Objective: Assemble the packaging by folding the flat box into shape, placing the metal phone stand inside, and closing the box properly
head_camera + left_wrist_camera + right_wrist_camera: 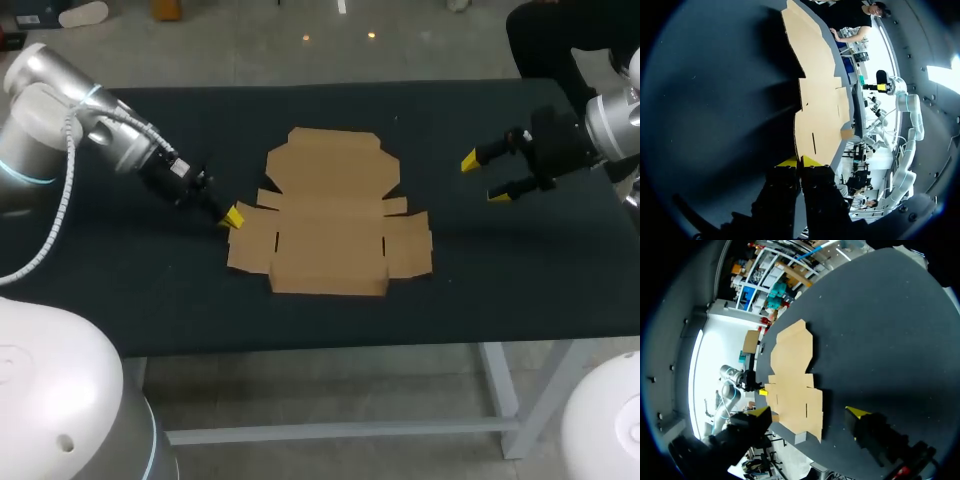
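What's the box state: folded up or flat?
Flat. The cardboard box lies spread on the table, its flaps opened out, though not all of them level.

Matt brown cardboard box blank (330, 215) on a matt, dark, cloth-like table (500, 290).

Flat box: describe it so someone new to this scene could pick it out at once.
On the dark table, between the left gripper and right gripper, lies the flat box. It is the only brown cardboard sheet there, unfolded, with notched flaps around its edges.
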Available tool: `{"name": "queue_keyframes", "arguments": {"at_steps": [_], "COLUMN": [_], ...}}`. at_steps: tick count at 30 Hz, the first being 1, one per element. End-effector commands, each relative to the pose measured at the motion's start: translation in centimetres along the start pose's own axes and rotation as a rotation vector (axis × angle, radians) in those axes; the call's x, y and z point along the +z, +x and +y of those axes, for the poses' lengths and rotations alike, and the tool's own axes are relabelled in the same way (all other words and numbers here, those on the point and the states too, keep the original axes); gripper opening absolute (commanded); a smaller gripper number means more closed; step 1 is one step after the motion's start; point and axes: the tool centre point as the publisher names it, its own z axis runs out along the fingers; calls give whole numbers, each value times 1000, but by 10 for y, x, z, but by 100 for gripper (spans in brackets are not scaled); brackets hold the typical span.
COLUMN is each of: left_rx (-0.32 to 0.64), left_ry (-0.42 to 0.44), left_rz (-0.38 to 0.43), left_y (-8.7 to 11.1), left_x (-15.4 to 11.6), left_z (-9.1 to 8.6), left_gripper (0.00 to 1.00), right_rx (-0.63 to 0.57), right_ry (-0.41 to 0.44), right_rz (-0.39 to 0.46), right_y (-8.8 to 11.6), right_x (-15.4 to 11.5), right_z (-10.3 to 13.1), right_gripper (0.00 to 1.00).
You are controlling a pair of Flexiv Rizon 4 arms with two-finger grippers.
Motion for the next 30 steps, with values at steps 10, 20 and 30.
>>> {"name": "queue_keyframes", "arguments": {"at_steps": [10, 20, 30], "left_rx": [-50, -83, -42], "left_ry": [-20, 47, 42], "left_rz": [40, 10, -41], "left_y": [-3, -1, 7], "left_x": [9, 7, -7], "left_z": [7, 16, 6], "left_gripper": [0, 4, 100], "right_rx": [-2, -2, -2], "right_ry": [1, 1, 1], "right_rz": [5, 5, 5], "right_y": [-1, -1, -1], "right_x": [-1, -1, -1], "right_z": [0, 0, 0], "right_gripper": [100, 100, 100]}}
